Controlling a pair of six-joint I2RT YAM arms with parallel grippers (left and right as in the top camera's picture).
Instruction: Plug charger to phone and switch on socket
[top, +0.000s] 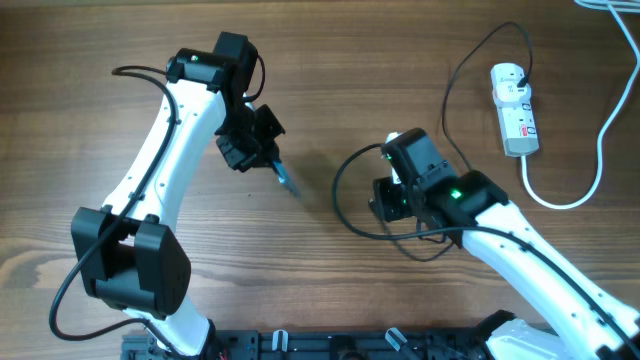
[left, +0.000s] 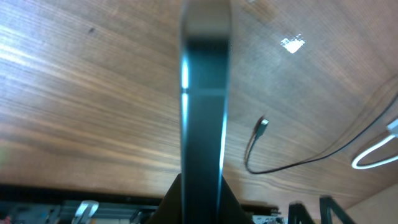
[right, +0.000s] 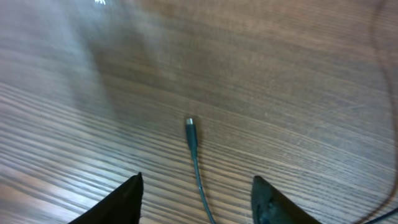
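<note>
My left gripper (top: 262, 150) is shut on the phone (top: 284, 177) and holds it on edge above the table; only a turquoise sliver shows from overhead. In the left wrist view the phone's dark edge (left: 203, 124) fills the middle. The charger's black cable (top: 341, 192) runs from the socket (top: 514, 108) in a loop to under my right arm. Its plug tip (right: 191, 132) lies on the wood, also visible in the left wrist view (left: 262, 123). My right gripper (right: 198, 193) is open, its fingers well above the cable, not touching it.
The socket lies at the back right, with its thick white lead (top: 600, 150) curving off the far right edge. The lead also shows in the left wrist view (left: 373, 152). A black rail (top: 350, 345) runs along the front edge.
</note>
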